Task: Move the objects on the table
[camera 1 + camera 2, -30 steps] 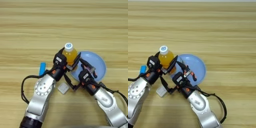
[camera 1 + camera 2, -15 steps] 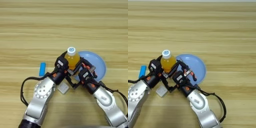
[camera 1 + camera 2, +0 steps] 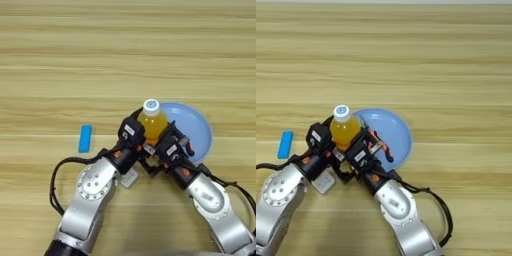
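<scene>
Orange-juice bottle [image 3: 151, 123] upright at frame centre, white cap up, base at or just over left rim of light-blue plate [image 3: 197, 130]; can't tell which. Held by left pincer [image 3: 134, 138], fingers on both sides of it; right pincer [image 3: 167, 144] at its lower right. Left looks clamped on bottle; right's fingers hidden behind bottle & housing, so can't tell if gripping or just alongside.

Progress, as judgement: mid-move for bottle, apparently headed to plate or passing betw. arms; not released yet. Rest untouched: blue bar [image 3: 85, 138] flat on tabletop [image 3: 75, 60] at centre-left, well apart from both pincers; white block [image 3: 129, 177] just below left pincer, partly hidden under wrist. Orange-handled pliers [image 3: 379, 144] partly visible on plate in right eye view, just beside right pincer; mostly covered.

Left to do: set bottle down, let go, then bar, block, pliers.

Bottle vs pincers: gripped between left's two fingers, right immediately beside.
</scene>
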Tool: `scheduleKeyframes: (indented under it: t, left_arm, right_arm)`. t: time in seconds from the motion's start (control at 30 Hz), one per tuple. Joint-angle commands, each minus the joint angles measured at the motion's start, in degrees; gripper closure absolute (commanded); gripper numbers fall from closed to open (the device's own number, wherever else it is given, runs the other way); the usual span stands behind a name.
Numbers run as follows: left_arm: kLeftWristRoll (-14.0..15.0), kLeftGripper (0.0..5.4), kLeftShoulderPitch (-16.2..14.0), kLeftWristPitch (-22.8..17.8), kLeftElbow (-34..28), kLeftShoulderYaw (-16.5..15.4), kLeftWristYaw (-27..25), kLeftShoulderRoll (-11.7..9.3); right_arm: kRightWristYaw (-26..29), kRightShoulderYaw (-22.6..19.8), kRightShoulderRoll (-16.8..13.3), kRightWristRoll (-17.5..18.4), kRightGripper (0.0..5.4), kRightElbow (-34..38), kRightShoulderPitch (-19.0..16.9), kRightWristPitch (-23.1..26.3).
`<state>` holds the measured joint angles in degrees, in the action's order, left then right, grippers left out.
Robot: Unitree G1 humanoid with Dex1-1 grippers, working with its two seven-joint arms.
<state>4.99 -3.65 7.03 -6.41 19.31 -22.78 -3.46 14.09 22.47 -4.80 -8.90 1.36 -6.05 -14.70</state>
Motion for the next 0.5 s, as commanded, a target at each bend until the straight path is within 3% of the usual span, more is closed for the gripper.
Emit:
scheduleKeyframes:
  t: [0.03, 0.13, 0.5]
  left_arm:
    - [0.4, 1.95, 0.3, 0.5, 0.6, -0.1, -0.1, 0.4]
    - [0.4, 1.95, 0.4, 0.5, 0.6, -0.3, 0.0, 0.4]
    - [0.3, 1.95, 0.3, 0.5, 0.3, -0.5, 0.1, 0.4]
  right_arm:
    - [0.4, -0.6, 0.8, 1.9, 1.43, 0.2, 0.9, -0.4]
    - [0.7, -0.7, 0.9, 2.4, 1.7, 0.2, 0.9, -0.1]
    - [0.6, -1.4, 1.0, 3.0, 1.81, 0.2, 1.0, 0.7]
